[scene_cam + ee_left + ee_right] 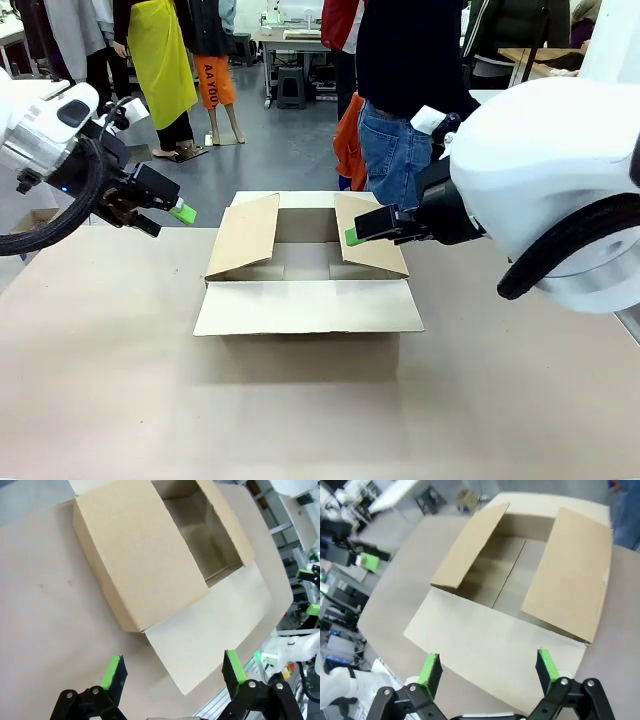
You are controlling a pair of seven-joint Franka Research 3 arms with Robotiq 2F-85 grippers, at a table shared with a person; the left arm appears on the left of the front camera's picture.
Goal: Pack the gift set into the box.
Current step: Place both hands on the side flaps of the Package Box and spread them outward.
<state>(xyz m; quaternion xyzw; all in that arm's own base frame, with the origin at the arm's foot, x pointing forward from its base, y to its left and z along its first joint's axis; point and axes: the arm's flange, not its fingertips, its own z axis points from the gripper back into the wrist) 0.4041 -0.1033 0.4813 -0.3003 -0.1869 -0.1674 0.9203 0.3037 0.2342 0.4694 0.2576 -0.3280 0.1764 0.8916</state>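
Observation:
The box (pixel 310 308) stands in the middle of the table, a brown carton with its four flaps open; the two side flaps lean inward and the near flap lies flat toward me. Its bare cardboard floor shows between them. My left gripper (pixel 168 217) hovers open above the table, left of the box (pixel 135 555), with nothing between its fingers. My right gripper (pixel 365 230) hangs open just over the right side flap, also holding nothing. In the wrist views both grippers, left (pixel 172 662) and right (pixel 487 661), look down on the box (pixel 570 575). The gift set is out of view.
A person in jeans (pixel 395 150) stands at the far side, right behind the box. The beige table top (pixel 100 380) spreads wide around the box. A small carton (pixel 35 218) sits on the floor beyond the table's left corner.

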